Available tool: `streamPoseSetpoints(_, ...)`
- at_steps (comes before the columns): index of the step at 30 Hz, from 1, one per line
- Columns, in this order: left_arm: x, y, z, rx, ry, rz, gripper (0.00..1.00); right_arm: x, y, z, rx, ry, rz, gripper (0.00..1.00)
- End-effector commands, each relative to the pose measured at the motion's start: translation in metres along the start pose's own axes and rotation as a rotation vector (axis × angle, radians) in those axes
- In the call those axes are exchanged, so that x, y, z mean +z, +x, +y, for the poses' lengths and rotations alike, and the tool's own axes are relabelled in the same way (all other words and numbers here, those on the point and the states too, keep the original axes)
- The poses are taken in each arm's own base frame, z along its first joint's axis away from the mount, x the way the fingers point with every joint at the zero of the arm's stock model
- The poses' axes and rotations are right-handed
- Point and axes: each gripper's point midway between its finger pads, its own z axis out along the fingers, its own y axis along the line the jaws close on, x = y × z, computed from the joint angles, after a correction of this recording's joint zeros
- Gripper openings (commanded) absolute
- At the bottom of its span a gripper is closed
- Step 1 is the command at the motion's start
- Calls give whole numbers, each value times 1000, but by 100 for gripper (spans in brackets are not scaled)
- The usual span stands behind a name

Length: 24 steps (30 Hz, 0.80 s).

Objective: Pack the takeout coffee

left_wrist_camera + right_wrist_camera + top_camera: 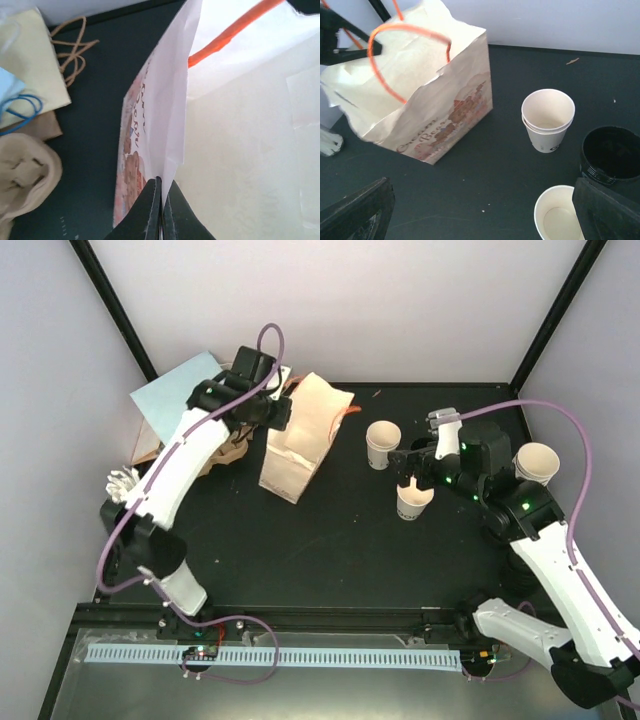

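Open-topped cream paper cups stand on the black table. A nested pair point(383, 443) point(547, 117) is at mid-right, a single cup point(413, 502) point(555, 215) is nearer, and a tall stack of cups stands at the far right. My right gripper point(408, 470) point(482, 220) hovers open and empty, with its right finger point(610, 210) high above the single cup. The printed paper bag point(300, 435) point(250, 150) point(430, 100) with orange handles lies tilted, its mouth open. My left gripper point(275, 405) point(161, 192) is shut on the bag's rim.
A stack of black lids point(612, 155) sits right of the nested cups. The brown pulp tray point(25, 175) point(215, 455) lies left of the bag, with a pale blue bag point(175, 395) and a yellowish bag point(30, 60) behind it. White plastic cutlery point(122, 483) lies at the table's left edge.
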Motion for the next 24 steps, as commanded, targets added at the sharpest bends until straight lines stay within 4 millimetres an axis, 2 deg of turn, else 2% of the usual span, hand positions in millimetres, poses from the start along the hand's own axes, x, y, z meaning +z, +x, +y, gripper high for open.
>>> streamPoseSetpoints(1, -70, 0, -6, 160, -101, -153, 2, -9, 7, 5, -6, -35, 7, 100)
streamPoseSetpoints(3, -89, 12, -12, 245, -156, -212, 2, -7, 15, 4, -17, -37, 17, 100)
streamPoseSetpoints(8, -111, 55, -27, 398, -308, -371, 2, 8, 45, -1, -22, -40, 93, 100)
streamPoseSetpoints(10, -112, 73, -31, 418, -320, -414, 1, 11, 54, -4, -15, -33, 112, 100)
streamPoseSetpoints(15, -111, 101, -36, 438, -286, -434, 2, 11, 68, -5, -19, -40, 134, 100)
streamPoseSetpoints(19, -112, 105, -39, 403, -278, -424, 1, 10, 72, -7, -32, -33, 146, 100)
streamPoseSetpoints(24, -120, 86, -55, 327, -205, -381, 2, 9, 73, -9, -43, -24, 151, 100)
